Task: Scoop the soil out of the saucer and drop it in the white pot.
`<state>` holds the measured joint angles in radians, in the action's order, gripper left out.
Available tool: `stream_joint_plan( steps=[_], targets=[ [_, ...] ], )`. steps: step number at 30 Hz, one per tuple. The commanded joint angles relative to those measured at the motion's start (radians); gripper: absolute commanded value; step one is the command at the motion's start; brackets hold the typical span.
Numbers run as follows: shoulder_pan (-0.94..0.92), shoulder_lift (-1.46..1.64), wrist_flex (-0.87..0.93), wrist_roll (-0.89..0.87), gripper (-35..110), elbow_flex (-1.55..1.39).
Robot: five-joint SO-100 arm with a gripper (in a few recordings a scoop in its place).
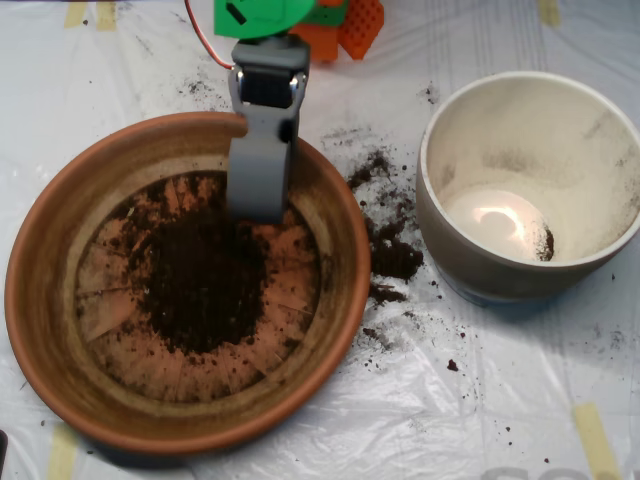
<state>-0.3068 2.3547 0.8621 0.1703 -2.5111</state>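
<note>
There is one wide, shallow terracotta saucer (60,330), one deep off-white ceramic pot (480,270), one grey clamshell scoop (258,180), and one main heap of dark crumbly soil (205,285).

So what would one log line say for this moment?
scoop: above soil | saucer: holds soil | white pot: nearly empty | spill: between them

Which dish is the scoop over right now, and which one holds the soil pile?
Both: the saucer, the wide terracotta one on the left. The scoop hangs over its soil. The white pot holds barely a clump.
</note>
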Motion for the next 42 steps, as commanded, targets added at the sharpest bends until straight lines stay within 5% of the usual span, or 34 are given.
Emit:
stream_joint_plan(
  steps=[1,29,42],
  targets=[
    [-0.023,-0.084,0.015,-0.003,32,0.138],
    [-0.147,-0.847,0.173,-0.018,48,0.696],
    [-0.101,-1.106,0.236,-0.017,36,0.983]
  ],
)
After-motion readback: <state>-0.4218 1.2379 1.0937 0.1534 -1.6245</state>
